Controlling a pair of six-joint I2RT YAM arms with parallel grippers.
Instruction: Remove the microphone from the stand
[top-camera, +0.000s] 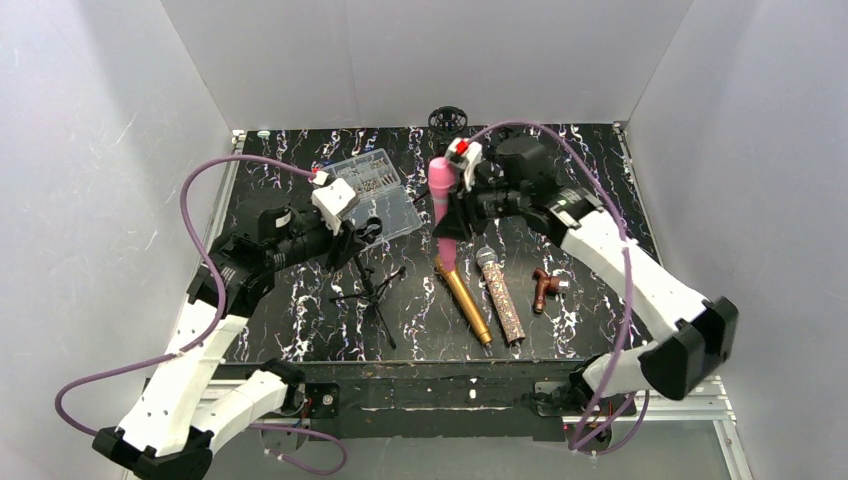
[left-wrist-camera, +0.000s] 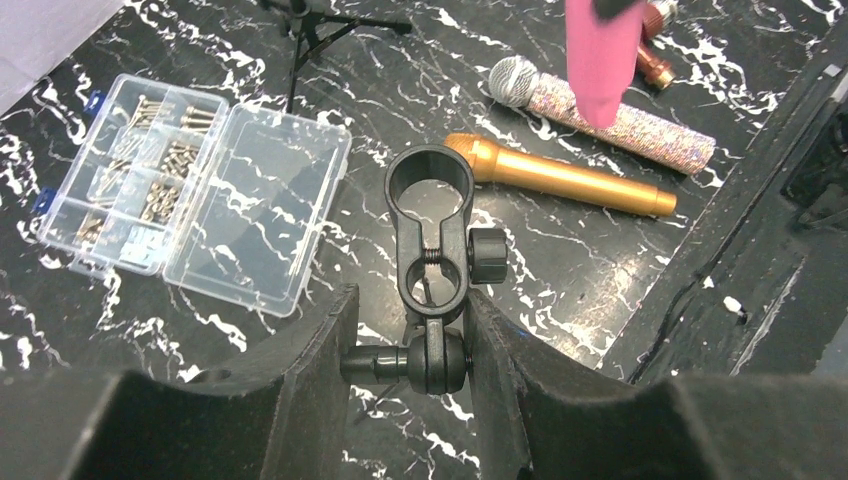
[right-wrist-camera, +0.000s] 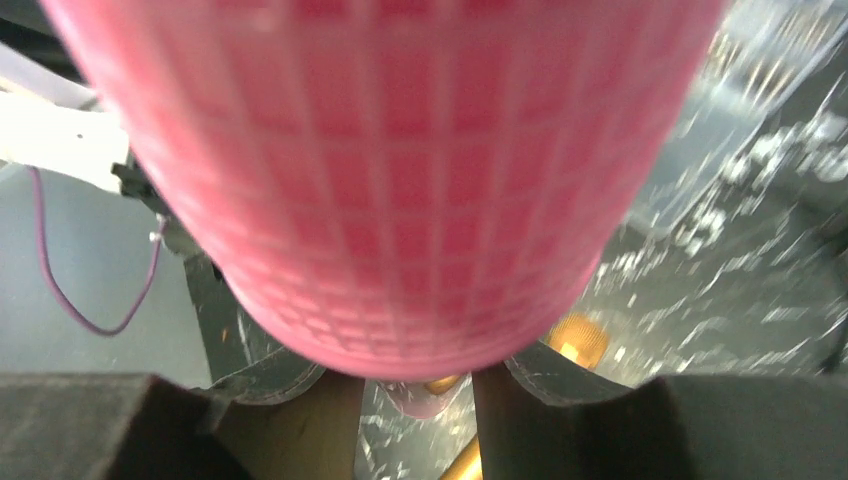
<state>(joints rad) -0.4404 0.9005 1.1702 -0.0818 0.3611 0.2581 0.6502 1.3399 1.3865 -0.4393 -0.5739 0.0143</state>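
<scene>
The pink microphone (top-camera: 442, 205) hangs head up above the table, held in my right gripper (top-camera: 462, 205), which is shut on its body. Its mesh head (right-wrist-camera: 380, 180) fills the right wrist view, and the fingers (right-wrist-camera: 300, 420) close in under it. Its lower end (left-wrist-camera: 603, 60) shows in the left wrist view, apart from the stand. The black stand (top-camera: 368, 285) stands on its tripod at centre left. Its ring clip (left-wrist-camera: 430, 185) is empty. My left gripper (left-wrist-camera: 415, 360) is shut on the stand's swivel joint below the clip; it also shows in the top view (top-camera: 352, 232).
A gold microphone (top-camera: 463, 295) and a glittery microphone (top-camera: 501, 295) lie side by side right of the stand. A brown clip (top-camera: 545, 288) lies to their right. An open clear screw box (top-camera: 378, 190) sits at the back left. A black round part (top-camera: 447, 118) is at the far edge.
</scene>
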